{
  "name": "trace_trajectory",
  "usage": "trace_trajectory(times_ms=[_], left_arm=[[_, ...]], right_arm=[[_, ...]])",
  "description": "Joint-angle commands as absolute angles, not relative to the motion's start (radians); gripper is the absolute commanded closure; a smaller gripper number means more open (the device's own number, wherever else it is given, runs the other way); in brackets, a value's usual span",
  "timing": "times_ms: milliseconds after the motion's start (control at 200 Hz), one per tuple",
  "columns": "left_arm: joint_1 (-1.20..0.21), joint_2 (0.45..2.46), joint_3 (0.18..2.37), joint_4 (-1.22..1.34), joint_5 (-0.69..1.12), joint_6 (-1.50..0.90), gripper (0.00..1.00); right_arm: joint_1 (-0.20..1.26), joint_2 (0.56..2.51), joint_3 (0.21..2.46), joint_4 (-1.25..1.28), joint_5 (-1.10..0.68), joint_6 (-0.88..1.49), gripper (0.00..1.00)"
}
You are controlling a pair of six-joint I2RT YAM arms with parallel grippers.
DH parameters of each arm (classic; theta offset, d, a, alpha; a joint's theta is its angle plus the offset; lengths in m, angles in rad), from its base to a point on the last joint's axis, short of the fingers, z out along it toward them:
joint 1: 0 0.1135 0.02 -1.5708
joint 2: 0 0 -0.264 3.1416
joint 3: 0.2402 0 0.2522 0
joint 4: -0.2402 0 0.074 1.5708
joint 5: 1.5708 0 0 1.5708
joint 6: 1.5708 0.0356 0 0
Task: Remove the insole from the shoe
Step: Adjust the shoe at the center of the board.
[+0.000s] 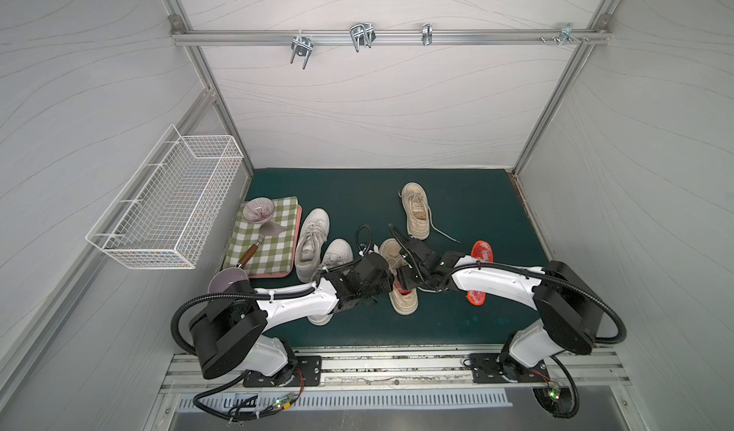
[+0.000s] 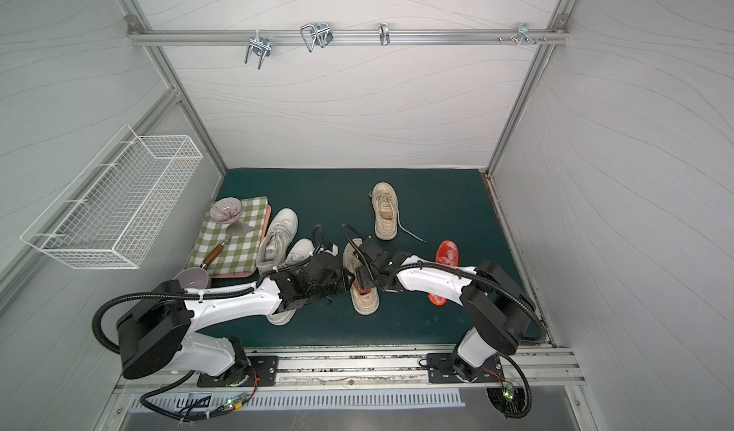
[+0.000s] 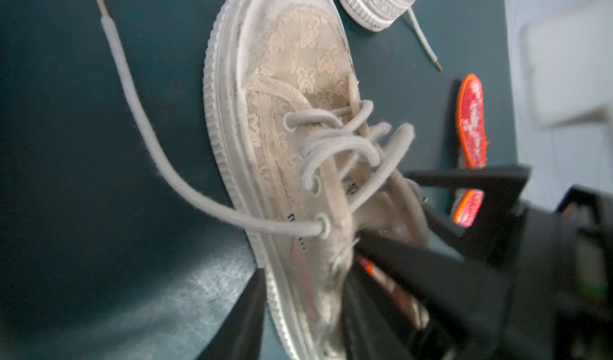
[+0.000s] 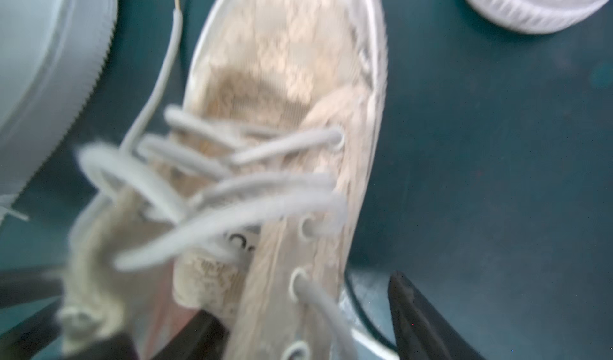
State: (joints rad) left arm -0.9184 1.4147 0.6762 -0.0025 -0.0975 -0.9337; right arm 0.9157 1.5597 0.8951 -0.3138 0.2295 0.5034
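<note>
The white-and-black left arm (image 1: 294, 302) and the matching right arm (image 1: 496, 280) stretch inward, wrists almost meeting. The left end effector (image 3: 310, 262) angles downward, jaws parted; the right end effector (image 4: 298, 293) likewise.

Green mat (image 1: 476, 198): four shoes (image 1: 415, 210), orange insole (image 1: 481, 252), pink tray (image 1: 298, 230).

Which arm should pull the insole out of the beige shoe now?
Probably right: the right pincer is open with a fingertip inside the beige shoe over the insole; the left pincer straddles its side wall.
</note>
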Motion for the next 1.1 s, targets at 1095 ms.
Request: trace_trajectory(times_ms=[1095], left_arm=[[-0.827,1.645,0.965,-0.150,-0.107,-0.841,0.37]], right_arm=[[0.942,1.296,0.844,-0.446,0.168,0.533,0.44]])
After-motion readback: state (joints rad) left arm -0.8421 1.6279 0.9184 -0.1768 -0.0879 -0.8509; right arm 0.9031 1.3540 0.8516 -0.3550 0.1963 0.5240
